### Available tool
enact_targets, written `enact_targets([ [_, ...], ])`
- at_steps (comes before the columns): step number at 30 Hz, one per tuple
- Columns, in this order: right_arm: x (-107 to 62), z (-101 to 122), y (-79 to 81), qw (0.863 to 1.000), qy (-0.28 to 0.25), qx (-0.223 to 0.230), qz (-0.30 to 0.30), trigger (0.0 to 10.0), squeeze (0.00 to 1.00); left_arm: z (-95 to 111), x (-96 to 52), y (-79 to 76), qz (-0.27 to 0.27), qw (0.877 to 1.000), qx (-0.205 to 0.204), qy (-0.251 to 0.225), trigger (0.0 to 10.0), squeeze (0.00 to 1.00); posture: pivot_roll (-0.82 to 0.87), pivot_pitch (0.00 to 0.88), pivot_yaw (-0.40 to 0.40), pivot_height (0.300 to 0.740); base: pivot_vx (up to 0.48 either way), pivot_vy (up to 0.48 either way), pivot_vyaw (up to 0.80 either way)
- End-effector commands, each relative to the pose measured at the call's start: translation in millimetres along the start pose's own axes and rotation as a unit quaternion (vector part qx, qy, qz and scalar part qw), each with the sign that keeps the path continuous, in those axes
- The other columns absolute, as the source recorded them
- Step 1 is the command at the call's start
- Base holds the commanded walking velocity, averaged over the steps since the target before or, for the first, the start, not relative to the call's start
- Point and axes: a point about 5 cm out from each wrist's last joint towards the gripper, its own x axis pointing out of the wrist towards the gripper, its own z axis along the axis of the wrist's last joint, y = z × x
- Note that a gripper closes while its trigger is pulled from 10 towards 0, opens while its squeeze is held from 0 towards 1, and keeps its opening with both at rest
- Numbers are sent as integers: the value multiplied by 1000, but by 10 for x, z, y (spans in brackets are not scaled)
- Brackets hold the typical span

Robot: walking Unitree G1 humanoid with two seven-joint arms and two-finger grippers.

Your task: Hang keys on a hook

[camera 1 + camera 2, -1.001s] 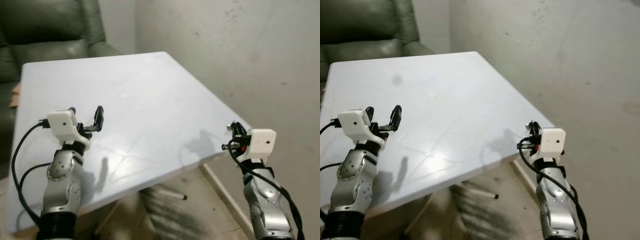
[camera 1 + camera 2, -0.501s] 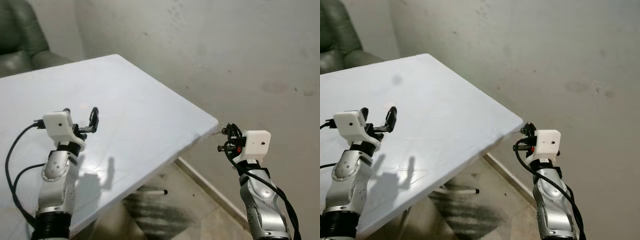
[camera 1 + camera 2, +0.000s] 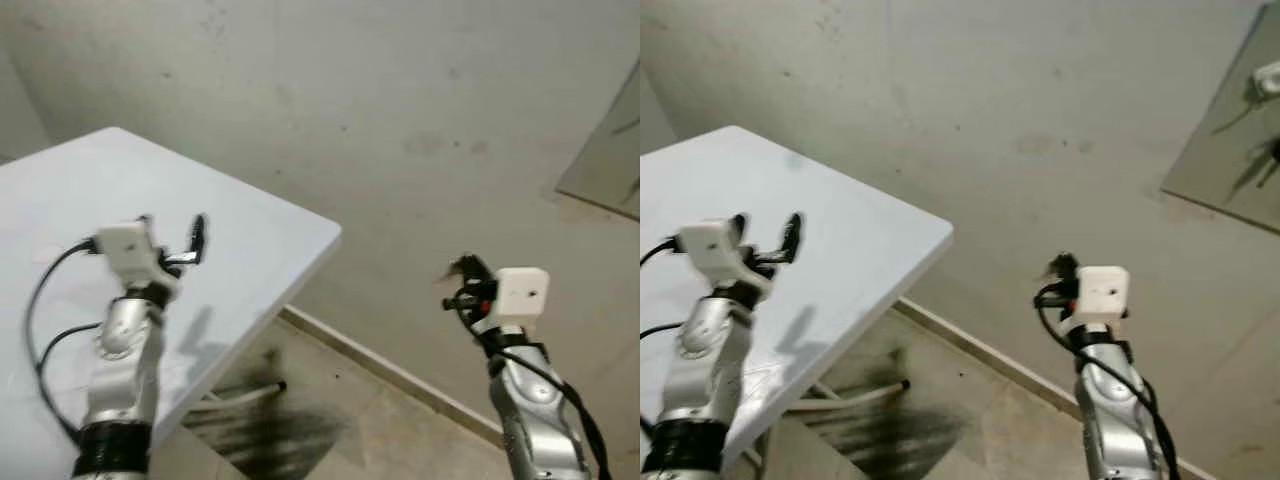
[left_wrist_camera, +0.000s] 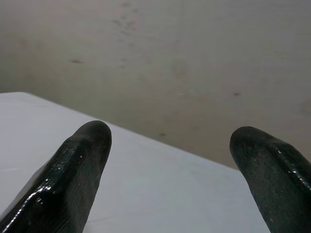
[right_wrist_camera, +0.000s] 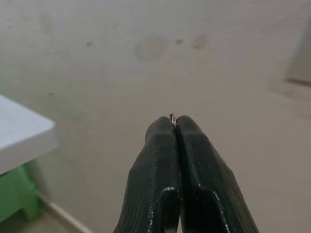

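Between your right gripper (image 5: 174,121) fingertips only a sliver of the key ring (image 5: 172,116) shows, pinched tight; your left gripper (image 4: 170,145) gapes wide over the white table (image 3: 260,240). With so thin a grip, a jolt while walking could drop it.

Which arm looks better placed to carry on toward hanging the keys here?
Probably the right. The right gripper is shut with a thin metal ring pinched at its tips, facing the wall. The left gripper is open over the white table.
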Motion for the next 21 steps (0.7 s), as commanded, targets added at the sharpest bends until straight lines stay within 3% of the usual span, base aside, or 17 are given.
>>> enact_targets([
  [1, 28, 65, 32, 1000, -13, 0, 6, 10000, 0, 19, -1, 39, 3, 1000, 6, 1, 10000, 0, -35, 0, -18, 740, 0, 0, -781],
  [21, 38, 69, 38, 1000, -14, 0, 5, 10000, 0, 21, -3, 29, 0, 1000, 11, 0, 10000, 0, -32, 0, -16, 740, 0, 0, -786],
])
